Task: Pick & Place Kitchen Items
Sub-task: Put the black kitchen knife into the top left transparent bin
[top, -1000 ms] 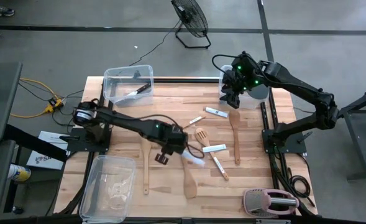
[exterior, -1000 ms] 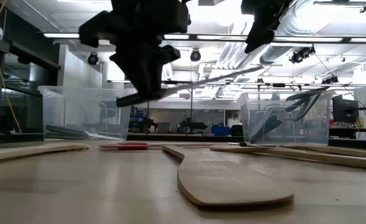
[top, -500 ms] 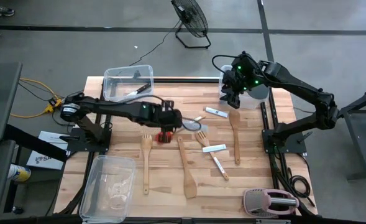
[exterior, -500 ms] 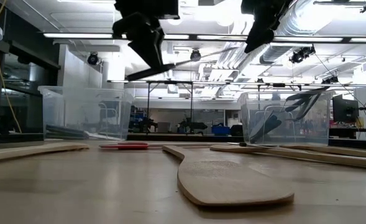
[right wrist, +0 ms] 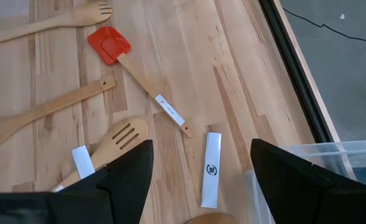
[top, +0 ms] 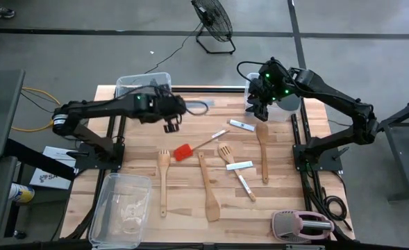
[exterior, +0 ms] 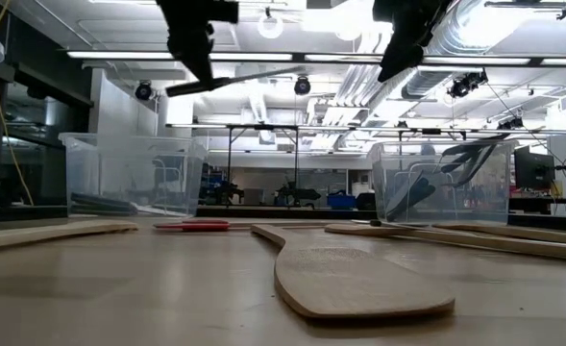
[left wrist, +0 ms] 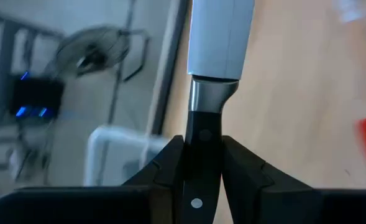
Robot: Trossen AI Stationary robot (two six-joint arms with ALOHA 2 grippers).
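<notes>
We see a clear bin just behind the left gripper with one black-handled utensil inside. That gripper, raised above the table, is clamped on a knife by its black handle. Our right gripper hovers with fingers apart beside another bin

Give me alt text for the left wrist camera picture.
The left gripper is shut on the black handle of a white-bladed knife, held above the wooden table. A clear bin shows blurred beyond the table edge.
</notes>
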